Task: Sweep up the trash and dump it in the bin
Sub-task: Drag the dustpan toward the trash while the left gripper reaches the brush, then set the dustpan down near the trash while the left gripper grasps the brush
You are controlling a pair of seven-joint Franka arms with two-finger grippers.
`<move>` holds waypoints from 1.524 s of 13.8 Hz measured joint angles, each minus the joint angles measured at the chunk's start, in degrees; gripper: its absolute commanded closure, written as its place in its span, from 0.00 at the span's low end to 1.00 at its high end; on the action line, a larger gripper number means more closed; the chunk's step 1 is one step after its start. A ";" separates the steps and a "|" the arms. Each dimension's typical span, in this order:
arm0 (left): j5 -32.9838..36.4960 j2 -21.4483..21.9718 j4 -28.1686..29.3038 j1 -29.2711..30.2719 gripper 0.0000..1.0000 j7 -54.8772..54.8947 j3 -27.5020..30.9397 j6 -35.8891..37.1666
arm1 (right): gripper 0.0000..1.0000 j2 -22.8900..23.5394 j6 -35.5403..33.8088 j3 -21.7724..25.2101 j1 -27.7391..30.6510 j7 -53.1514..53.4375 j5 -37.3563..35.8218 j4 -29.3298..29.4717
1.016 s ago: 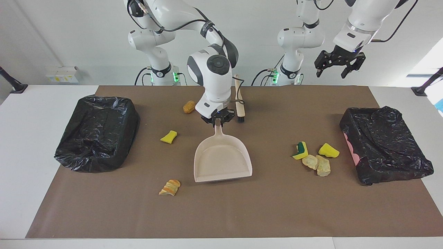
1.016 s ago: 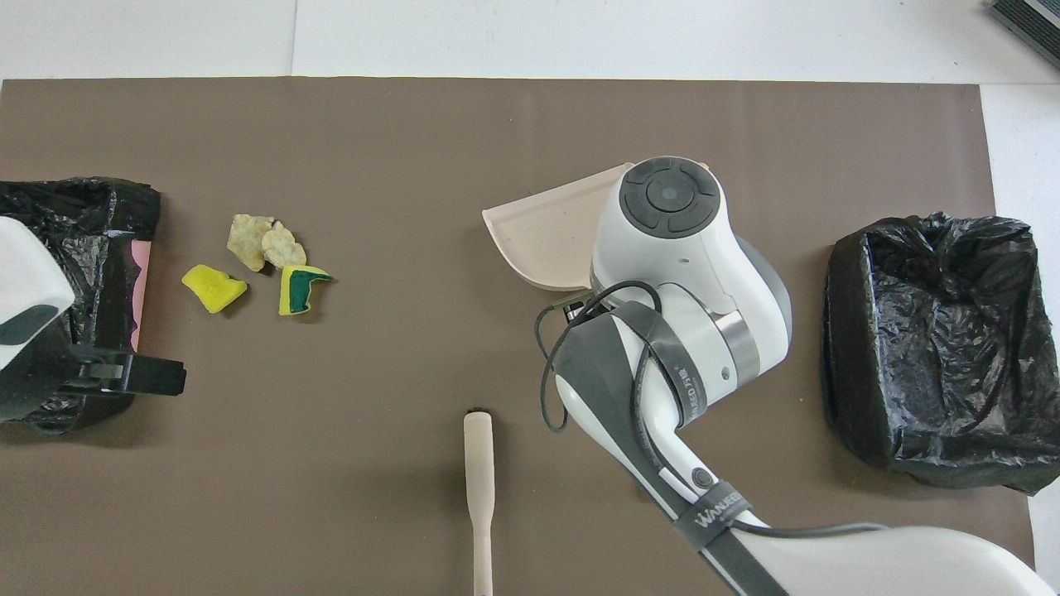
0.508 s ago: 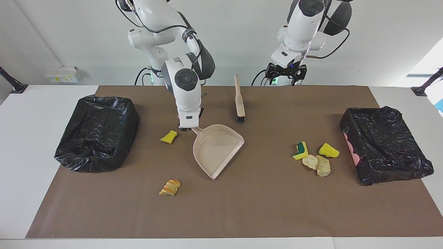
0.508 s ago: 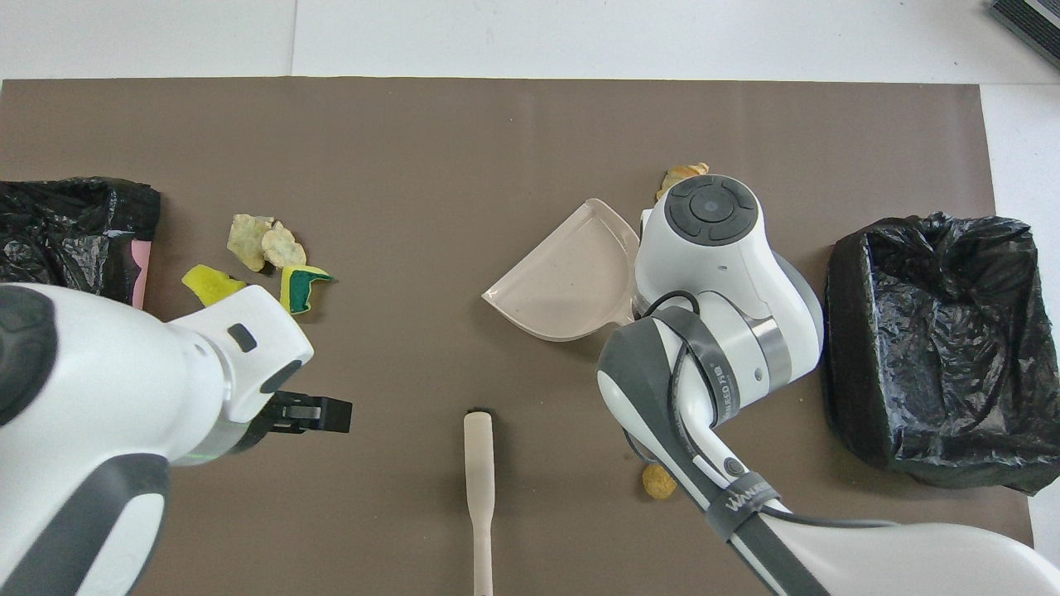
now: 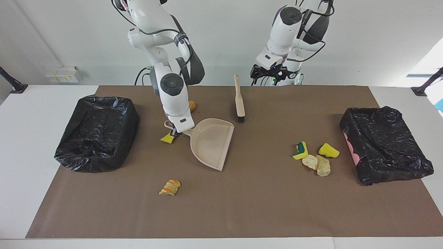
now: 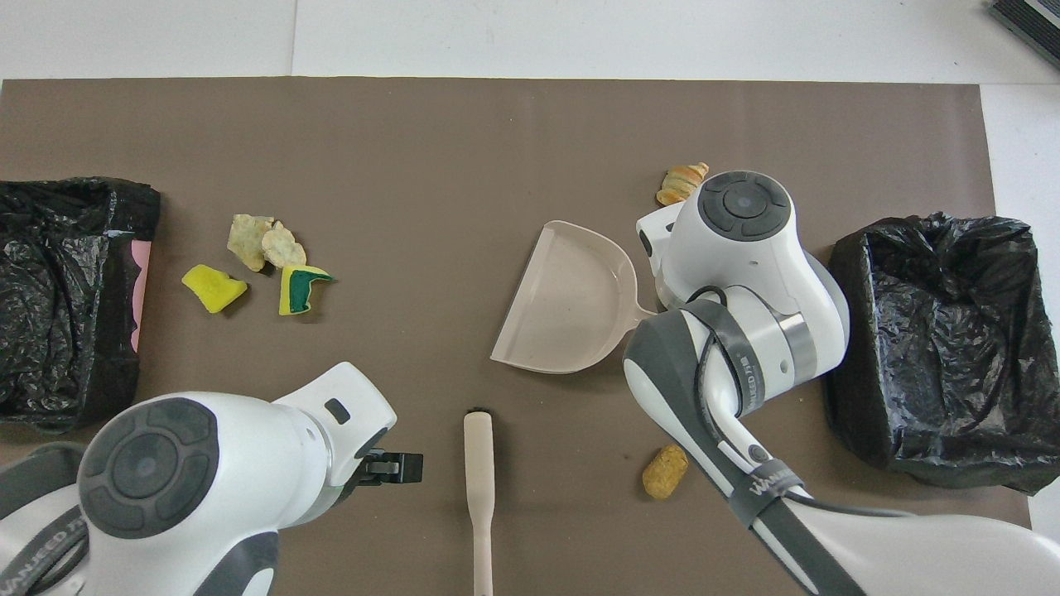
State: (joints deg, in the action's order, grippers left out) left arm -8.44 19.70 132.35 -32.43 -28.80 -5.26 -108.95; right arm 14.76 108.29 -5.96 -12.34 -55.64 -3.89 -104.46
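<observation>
The right gripper point(image 5: 175, 133) is clamping its jaws on the dustpan point(image 5: 211, 141) handle, hovering near a yellow trash point(image 5: 168, 138) chunk on the tabletop point(image 5: 242, 207). The left gripper point(image 5: 268, 74), jaws spread, is hovering near the brush point(image 5: 238, 98), well apart from the other chunks.

the worktop point(image 5: 20, 145) is white under a brown mat point(image 5: 263, 207). the dustpan point(image 5: 211, 141) and brush point(image 5: 238, 97) handle are beige, its bristles black. both bins point(image 5: 97, 135) point(image 5: 384, 145) wear glossy black bags. the trash point(image 5: 313, 159) is yellow, yellow with green, tan, orange-striped and brown. the arms are white and grey, the left end effector point(image 5: 268, 73) black.
</observation>
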 measured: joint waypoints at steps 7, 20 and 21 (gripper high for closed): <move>-1.05 -4.86 9.82 -13.59 0.00 -9.44 -0.15 -12.48 | 1.00 -0.09 5.93 -0.12 0.63 -7.72 -4.75 -4.47; -4.96 -7.11 13.93 -18.57 0.18 -10.82 -0.07 -20.31 | 1.00 -0.92 11.23 -0.23 -0.51 -7.85 -9.16 -9.39; -4.96 -7.13 14.02 -18.57 0.31 -10.83 -0.07 -20.31 | 1.00 -0.97 10.77 -0.24 -1.22 -7.85 -10.71 -9.21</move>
State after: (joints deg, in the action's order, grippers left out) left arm -13.41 12.57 146.37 -51.00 -39.63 -5.32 -129.26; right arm 13.80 119.06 -6.19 -13.55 -63.49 -14.60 -113.68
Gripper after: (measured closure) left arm 0.000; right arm 0.678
